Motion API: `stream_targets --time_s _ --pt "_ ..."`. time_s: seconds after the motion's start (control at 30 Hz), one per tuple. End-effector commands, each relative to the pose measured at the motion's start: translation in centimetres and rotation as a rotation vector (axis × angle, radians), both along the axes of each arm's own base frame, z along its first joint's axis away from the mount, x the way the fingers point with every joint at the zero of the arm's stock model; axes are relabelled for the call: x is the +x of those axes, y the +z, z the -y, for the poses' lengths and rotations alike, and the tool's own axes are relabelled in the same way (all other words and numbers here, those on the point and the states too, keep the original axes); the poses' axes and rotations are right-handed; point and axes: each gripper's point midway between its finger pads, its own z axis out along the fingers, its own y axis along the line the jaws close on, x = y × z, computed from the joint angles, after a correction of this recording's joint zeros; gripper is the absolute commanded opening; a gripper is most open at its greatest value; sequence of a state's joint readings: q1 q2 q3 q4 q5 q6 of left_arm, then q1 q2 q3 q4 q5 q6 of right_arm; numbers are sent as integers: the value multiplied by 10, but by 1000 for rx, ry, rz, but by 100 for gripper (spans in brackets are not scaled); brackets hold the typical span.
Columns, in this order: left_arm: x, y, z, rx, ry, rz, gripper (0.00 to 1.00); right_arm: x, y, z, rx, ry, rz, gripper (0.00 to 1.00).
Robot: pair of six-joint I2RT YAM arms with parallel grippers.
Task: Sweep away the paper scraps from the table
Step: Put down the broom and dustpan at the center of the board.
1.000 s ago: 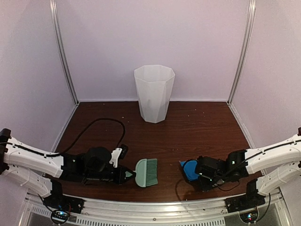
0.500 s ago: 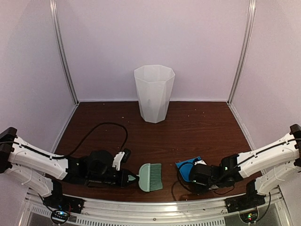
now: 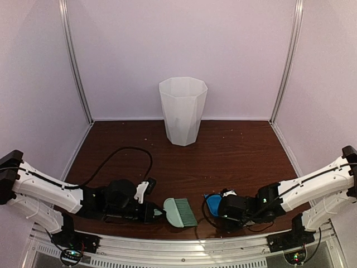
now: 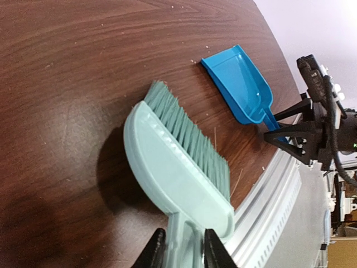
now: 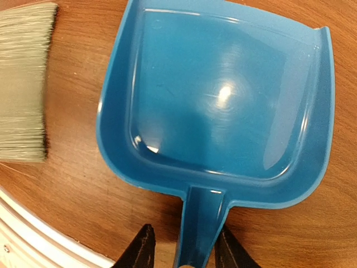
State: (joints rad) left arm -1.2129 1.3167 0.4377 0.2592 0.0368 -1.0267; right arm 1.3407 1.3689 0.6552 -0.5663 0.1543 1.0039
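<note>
At the left, the left claw (image 4: 181, 248) lies low over the worktop (image 3: 240, 159), one finger on each side of the handle of a mint-green hand brush (image 4: 173, 173). The fingers sit very close to the handle, and I cannot tell whether they pinch it or have let go. The brush is tilted up off the wood near the front metal rail (image 3: 184, 245), bristles pointing toward the far right. A black cable (image 3: 120, 152) loops on the wood behind the left arm.

Far back in the middle, a white waste bin (image 3: 183, 111) stands upright. A few pale specks (image 3: 226, 133) dot the wood on either side of it, too small to identify as paper scraps.

Just right of the brush, a blue plastic dustpan (image 5: 223, 100) rests flat. The right claw (image 5: 187, 248) straddles its handle, parted, with bare wood showing between one finger and the handle.
</note>
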Motion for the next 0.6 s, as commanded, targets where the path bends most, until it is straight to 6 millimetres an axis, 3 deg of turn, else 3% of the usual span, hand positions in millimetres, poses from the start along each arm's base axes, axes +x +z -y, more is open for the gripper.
stream_targets --time_s 0.0,0.57 --pt "10 2 1 26 35 43 29 1 14 -20 58 29 19 38" --pt "28 -20 -14 231 87 112 47 -2 16 -50 67 113 22 37"
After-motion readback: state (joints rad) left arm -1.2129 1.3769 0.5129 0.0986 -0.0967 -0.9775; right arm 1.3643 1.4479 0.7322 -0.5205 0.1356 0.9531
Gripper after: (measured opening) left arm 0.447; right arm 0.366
